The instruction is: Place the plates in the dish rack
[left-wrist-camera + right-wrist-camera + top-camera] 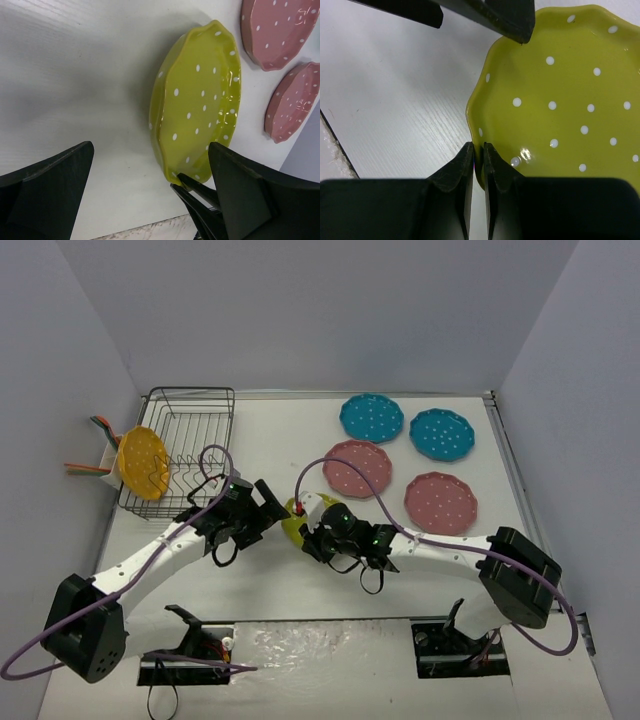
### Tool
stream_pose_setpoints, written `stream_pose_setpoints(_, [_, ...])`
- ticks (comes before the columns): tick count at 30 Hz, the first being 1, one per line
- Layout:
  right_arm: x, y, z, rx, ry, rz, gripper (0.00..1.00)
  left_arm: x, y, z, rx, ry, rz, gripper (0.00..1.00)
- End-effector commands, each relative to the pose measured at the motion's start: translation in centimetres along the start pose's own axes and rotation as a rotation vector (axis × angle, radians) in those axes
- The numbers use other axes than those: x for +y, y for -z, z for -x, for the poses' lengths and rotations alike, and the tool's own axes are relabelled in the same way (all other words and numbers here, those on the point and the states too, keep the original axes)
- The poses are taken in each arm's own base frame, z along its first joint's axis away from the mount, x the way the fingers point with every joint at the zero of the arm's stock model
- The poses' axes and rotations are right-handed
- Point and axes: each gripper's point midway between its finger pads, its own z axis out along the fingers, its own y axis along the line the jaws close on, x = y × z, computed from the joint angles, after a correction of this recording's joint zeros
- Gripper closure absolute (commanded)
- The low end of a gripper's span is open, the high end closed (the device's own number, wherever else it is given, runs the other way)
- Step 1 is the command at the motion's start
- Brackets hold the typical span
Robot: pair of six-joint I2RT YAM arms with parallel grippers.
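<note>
Right claw clamped on yellow-green plate rim; left claw wide apart, empty.

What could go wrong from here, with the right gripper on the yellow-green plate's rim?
1. The right gripper pinches only the scalloped rim of the yellow-green plate. With so little edge held, the tilted plate may pivot or slip out.
2. The left gripper stands open right beside that rim, close to the right fingers. If it closes in there, the fingers may collide or knock the plate loose.
</note>
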Motion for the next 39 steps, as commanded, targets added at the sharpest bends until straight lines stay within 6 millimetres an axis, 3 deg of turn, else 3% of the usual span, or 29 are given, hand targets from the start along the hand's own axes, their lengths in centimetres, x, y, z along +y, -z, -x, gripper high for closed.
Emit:
stream_pose_setpoints(1, [0.6, 1.5, 5.4, -0.201, -0.045, 0.016, 1.00, -4.8, 0.7, 2.3, -0.066, 0.055, -0.133, 0.03])
stream_pose_setpoints(8, [0.5, 1.8, 5.7, -0.245, -0.062, 0.013, 1.00, -6.0, -1.0, 1.0, 0.030, 0.130, -0.163, 0.04])
stream_pose_setpoints(15, [0.5, 2.0, 6.0, -0.280, -0.079, 0.015, 1.00, -6.9, -2.4, 0.3, 0.083, 0.151, -0.177, 0.13])
stream_pose_setpoints(28, [0.5, 2.2, 6.3, -0.314, -0.092, 0.016, 1.00, -6.9, -4.2, -0.9, 0.121, 0.184, -0.187, 0.54])
stream_pose_setpoints(30, [0.5, 2.3, 6.3, -0.313, -0.091, 0.020, 1.00, -6.9, -4.2, -1.0, 0.119, 0.181, -0.186, 0.74])
stream_pose_setpoints(33, [0.5, 2.5, 6.3, -0.318, -0.091, 0.018, 1.00, -6.9, -4.0, -0.9, 0.114, 0.177, -0.184, 0.93])
stream_pose_setpoints(35, [0.5, 2.7, 6.3, -0.320, -0.093, 0.014, 1.00, -7.0, -3.9, -0.8, 0.107, 0.169, -0.186, 1.00])
stream_pose_setpoints(37, [0.4, 2.9, 6.3, -0.316, -0.093, 0.010, 1.00, -7.1, -3.7, -0.7, 0.098, 0.148, -0.185, 1.00])
stream_pose_setpoints(38, [0.4, 3.0, 6.4, -0.313, -0.093, 0.008, 0.97, -7.2, -3.7, -0.6, 0.096, 0.138, -0.187, 1.00])
stream_pose_setpoints(39, [0.4, 3.2, 6.4, -0.311, -0.090, 0.005, 0.87, -7.3, -3.5, -0.6, 0.093, 0.121, -0.191, 1.00])
